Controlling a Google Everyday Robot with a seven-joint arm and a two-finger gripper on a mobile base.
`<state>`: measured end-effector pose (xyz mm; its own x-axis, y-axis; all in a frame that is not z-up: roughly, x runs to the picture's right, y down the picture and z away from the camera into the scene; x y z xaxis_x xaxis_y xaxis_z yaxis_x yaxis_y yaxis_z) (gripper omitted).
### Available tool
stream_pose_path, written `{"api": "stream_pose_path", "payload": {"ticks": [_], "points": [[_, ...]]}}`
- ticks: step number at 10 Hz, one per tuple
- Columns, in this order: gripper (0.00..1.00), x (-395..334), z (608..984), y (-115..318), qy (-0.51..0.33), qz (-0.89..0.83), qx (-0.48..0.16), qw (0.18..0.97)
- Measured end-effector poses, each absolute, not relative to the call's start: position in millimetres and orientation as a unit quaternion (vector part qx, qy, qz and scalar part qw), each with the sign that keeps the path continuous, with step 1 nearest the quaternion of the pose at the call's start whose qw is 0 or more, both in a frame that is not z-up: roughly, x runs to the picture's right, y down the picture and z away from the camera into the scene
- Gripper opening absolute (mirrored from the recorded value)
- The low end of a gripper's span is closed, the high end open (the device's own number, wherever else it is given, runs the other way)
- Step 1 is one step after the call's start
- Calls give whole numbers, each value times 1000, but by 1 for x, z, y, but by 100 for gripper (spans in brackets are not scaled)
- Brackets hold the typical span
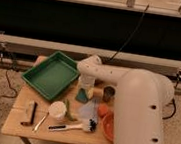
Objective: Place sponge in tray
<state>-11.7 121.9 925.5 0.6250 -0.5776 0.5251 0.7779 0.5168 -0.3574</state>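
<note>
The green tray (50,75) lies on the left back part of the wooden table (16,121). The teal sponge (81,96) lies on the table just right of the tray's near corner. My gripper (85,88) points straight down right over the sponge, at or touching its top. My white arm (104,73) reaches in from the right and hides part of the sponge.
A dark can (109,93) stands right of the sponge. A pale blue cloth (88,110), a green pea pod (69,110), a white cup (57,109), a brush (71,127) and an orange bowl (109,127) lie in front. A wooden block (29,113) sits front left.
</note>
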Motion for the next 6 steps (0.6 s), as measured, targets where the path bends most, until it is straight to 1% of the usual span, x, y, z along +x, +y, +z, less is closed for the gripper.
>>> {"api": "stream_pose_path", "payload": {"ticks": [3, 4, 6], "points": [[2, -9, 925, 121, -171, -396, -290, 854], [0, -8, 925, 121, -171, -397, -290, 854], [0, -10, 924, 120, -172, -397, -289, 854]]}}
